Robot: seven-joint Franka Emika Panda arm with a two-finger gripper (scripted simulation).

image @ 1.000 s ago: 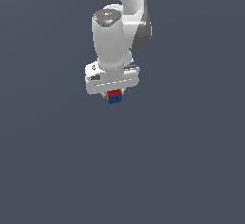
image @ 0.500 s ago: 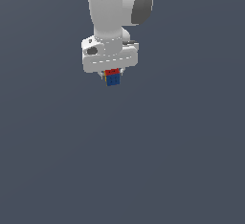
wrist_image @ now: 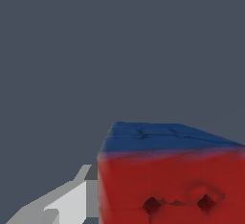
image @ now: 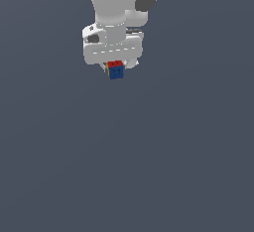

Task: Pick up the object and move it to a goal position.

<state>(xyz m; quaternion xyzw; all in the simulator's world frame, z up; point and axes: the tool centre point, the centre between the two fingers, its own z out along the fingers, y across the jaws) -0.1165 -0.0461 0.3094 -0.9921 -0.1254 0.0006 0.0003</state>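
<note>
since one second ago the arm went higher and toward the exterior view's left. the gripper (image: 117, 68) is closed on the cube (image: 116, 71), held only at its top, so a fast move may let it slip out.

**Operator:** What differs from one second ago?

**Technician:** You will see the gripper (image: 116, 66) higher in the exterior view and shifted slightly toward that view's left. Its upper arm section is now cut off by the frame edge.

**Operator:** And the cube?

**Technician:** The cube (image: 116, 71) has risen with it, by the same amount and in the same direction.
</note>
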